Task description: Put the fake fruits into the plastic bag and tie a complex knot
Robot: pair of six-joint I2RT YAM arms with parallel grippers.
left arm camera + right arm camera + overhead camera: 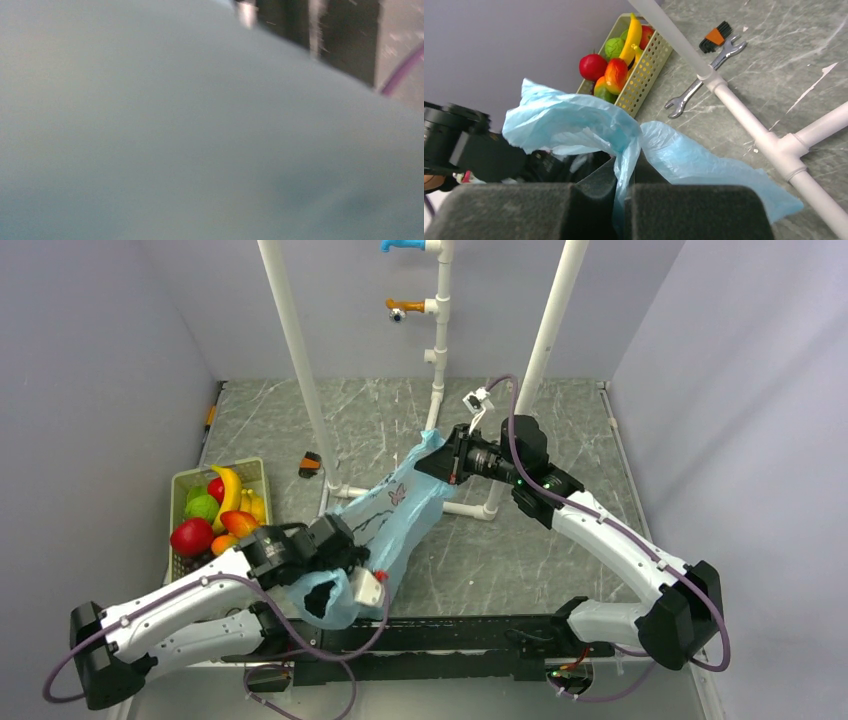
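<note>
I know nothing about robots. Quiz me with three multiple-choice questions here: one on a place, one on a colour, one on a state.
1. What colour is the bag? A red; B black; C light blue.
2. Where are the toy fruits? A inside the bag; B in the basket; C scattered loose.
3. The right gripper is: A clamped on the bag; B wide open; C out of sight.
Answers: C, the plastic is pale blue; B, fruits fill the basket; A, it pinches the plastic.
</note>
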